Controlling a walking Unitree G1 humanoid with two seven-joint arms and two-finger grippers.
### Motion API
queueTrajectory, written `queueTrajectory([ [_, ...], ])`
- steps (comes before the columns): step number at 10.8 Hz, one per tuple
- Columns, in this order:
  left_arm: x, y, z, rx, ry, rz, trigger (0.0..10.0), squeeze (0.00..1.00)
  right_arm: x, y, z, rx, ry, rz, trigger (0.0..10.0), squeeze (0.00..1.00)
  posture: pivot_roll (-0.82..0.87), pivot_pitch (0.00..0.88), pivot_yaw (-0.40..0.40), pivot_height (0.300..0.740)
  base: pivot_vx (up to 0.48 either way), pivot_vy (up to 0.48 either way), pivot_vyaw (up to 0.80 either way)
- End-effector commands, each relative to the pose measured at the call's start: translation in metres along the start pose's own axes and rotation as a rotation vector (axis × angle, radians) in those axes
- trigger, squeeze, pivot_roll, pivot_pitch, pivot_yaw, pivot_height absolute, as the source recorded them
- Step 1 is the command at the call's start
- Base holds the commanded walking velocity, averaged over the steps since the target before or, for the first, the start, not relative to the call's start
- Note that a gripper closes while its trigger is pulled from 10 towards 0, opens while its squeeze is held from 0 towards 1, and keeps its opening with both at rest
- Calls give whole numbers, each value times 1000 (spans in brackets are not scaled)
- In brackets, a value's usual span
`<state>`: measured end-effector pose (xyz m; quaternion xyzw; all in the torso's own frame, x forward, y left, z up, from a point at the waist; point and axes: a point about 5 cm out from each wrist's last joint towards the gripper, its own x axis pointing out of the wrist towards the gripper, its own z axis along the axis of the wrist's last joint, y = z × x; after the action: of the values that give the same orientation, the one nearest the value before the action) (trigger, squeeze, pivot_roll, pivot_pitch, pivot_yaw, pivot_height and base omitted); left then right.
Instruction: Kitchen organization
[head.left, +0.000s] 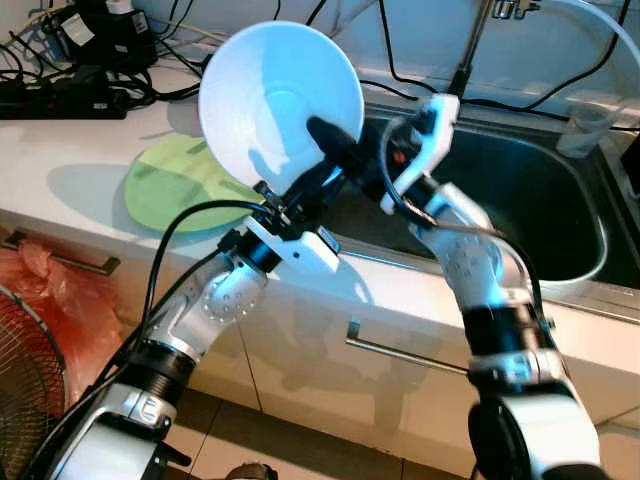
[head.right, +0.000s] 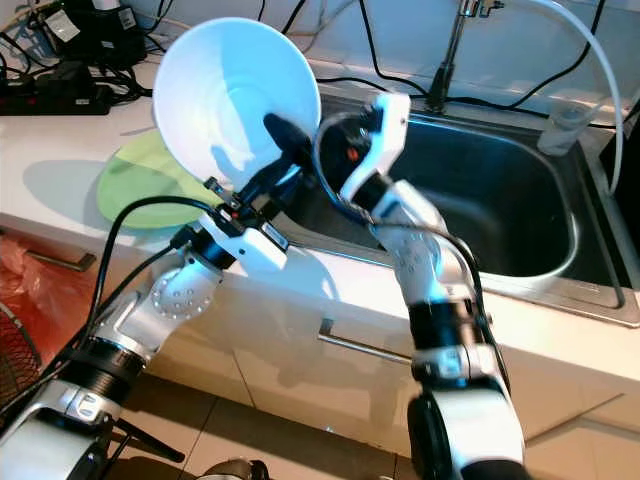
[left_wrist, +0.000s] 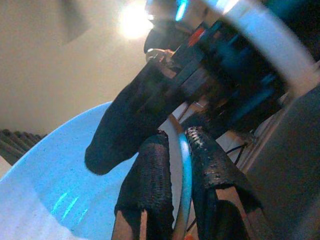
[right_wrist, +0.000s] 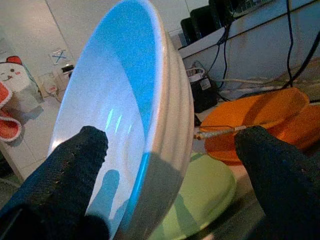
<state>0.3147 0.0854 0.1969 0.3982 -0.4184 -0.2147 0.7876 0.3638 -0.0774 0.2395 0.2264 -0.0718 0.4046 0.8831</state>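
White bowl (head.left: 275, 100) rim pinched by left claw (head.left: 335, 150), right claw (right_wrist: 170, 150) spread astride rim, above sink (head.left: 540, 200) edge

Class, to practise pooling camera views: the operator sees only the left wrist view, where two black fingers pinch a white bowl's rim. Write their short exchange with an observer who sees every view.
Operator: Where is the bowl held?
Observer: The white bowl, tipped on edge in the left gripper, is up over the counter beside the sink.
Operator: Whose is the other black finger inside the bowl?
Observer: The right gripper; its second finger stands outside the bowl's wall, apart from it, so it is open.
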Motion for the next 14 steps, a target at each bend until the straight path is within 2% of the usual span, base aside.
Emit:
queueTrajectory([
  [1,10,4,19,10,-106,29,0,0,2,-6,1,-20,19,-39,10000,0,35,48,-18,740,0,0,0],
  [3,7,0,23,4,-113,27,0,0,12,-16,19,-62,-6,-74,10000,0,41,51,-23,740,0,0,0],
  [5,5,0,23,7,-111,30,0,0,13,-21,22,-78,-3,-97,10000,0,41,51,-23,740,0,0,0],
  [6,4,0,23,7,-109,30,0,0,12,-27,27,-77,-19,-119,0,0,39,50,-23,740,0,0,0],
  [8,4,0,23,9,-108,31,0,0,12,-30,28,-71,-25,-125,0,0,37,48,-25,740,0,0,0],
  [10,5,-1,23,11,-105,31,0,0,9,-34,22,-13,-19,-146,0,0,38,49,-25,740,0,0,0],
  [11,4,0,23,13,-103,31,0,0,6,-32,14,10,20,-107,0,0,39,51,-26,740,0,0,0],
  [12,3,0,22,15,-100,31,0,0,2,-31,8,19,65,-63,7725,0,37,51,-27,740,0,0,0],
  [13,3,0,22,15,-99,31,0,0,1,-30,7,20,77,-51,8471,0,36,51,-27,740,0,0,0],
  [14,3,0,22,15,-98,32,0,0,-1,-30,5,40,102,-30,10000,0,35,51,-27,740,0,0,0],
])
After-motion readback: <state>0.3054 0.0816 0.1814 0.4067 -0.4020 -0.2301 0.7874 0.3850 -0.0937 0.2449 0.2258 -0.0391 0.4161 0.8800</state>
